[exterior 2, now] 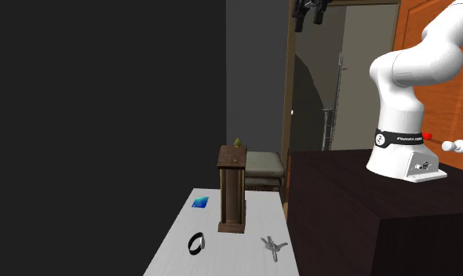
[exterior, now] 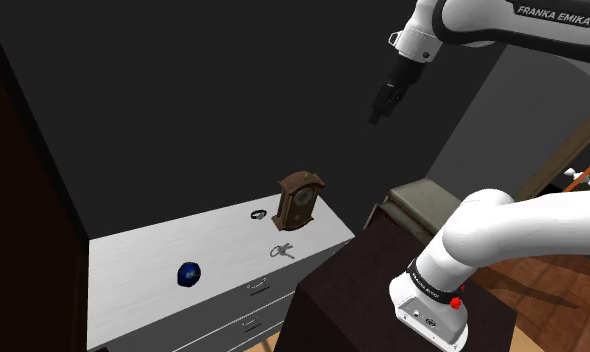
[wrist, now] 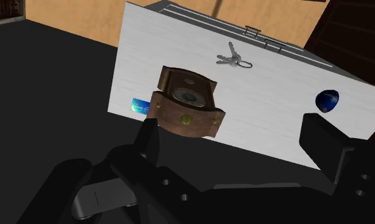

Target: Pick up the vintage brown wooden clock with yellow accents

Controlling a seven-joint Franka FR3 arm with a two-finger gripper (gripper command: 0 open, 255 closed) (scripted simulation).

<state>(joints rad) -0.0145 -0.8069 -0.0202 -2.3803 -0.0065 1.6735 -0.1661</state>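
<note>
1. The clock stands upright on the white dresser, close to the top's far edge in the shoulder view. It is at the end nearest the stand, which I judge puts it within the arm's reach.
2. The gripper hangs high in front of the dresser, well apart from the clock and pointing down. From that height the wrist view takes in most of the top, which suits lining up before a descent.
3. In the wrist view the fingers stand far apart with nothing between them. The claw is wide and empty, set to straddle something.
4. The clock's top lies ahead of the fingers and nearer one finger than the middle of the gap. I judge the hand must shift over it before going down.
5. The second exterior view shows the clock tall and narrow on a small base, so a nudge from a finger could tip it. A grip across its narrower span, well down the body, looks safest.
6. Keys lie near the clock's front and a black ring lies near its side. A blue card lies behind it and a blue rounded thing well apart. None touches the clock, so its sides are free for the fingers.
7. Stage, as I judge it: approach, with the grasp not yet begun.
</note>
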